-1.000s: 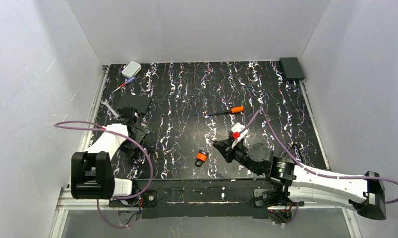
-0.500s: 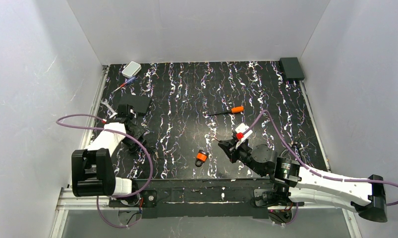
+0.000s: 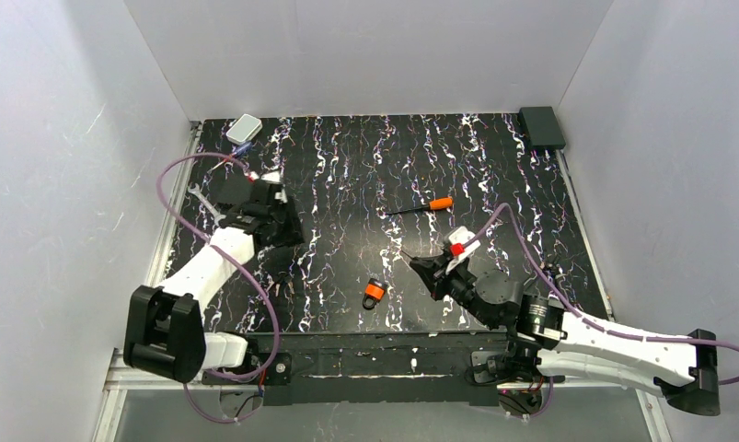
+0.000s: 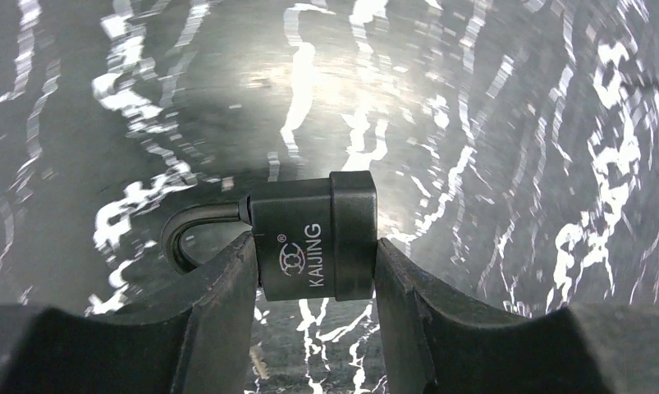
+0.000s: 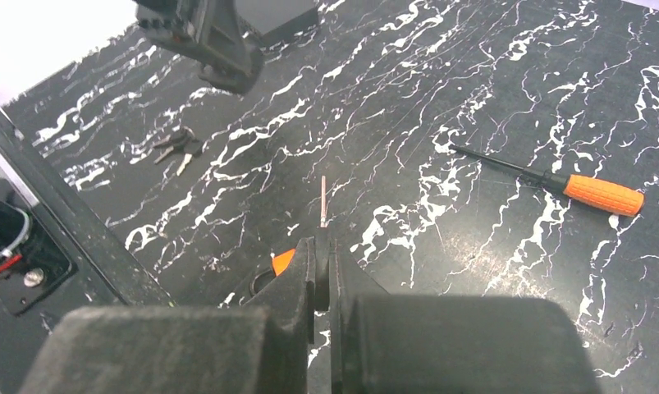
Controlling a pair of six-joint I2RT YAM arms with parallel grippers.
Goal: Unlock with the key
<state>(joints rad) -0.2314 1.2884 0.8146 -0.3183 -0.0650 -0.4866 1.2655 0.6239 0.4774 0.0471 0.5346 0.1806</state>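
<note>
Presently the left gripper [image 4: 313,250] is clamped on a black padlock [image 4: 309,234] of matte metal stamped KAIJING. One dark finger [image 4: 219,287] presses each flat side of the body, and the curved shackle [image 4: 190,234] sticks out to the left in the left wrist view, seated in the body. In the top view this gripper sits over the left part of the black white-veined marbled table [image 3: 347,175], well apart from the right arm. The right gripper [image 5: 321,246] has its fingers pressed together on the key [image 5: 322,199]. Only the short pale metal blade shows, jutting straight out beyond the fingertips, while the head is hidden between the pads. That gripper hangs over the near middle of the table, its tip aimed toward the far left. A small orange padlock [image 3: 375,293] lies on the table just to its left, not touched. A thin screwdriver with an orange handle [image 3: 434,203] lies farther back, apart from both arms. Two small loose keys [image 5: 176,146] rest on the table on the near side of the left gripper. A silver wrench [image 3: 200,196] lies near the left edge, a small white box [image 3: 244,127] sits in the far left corner and a flat black box [image 3: 541,126] in the far right corner.
</note>
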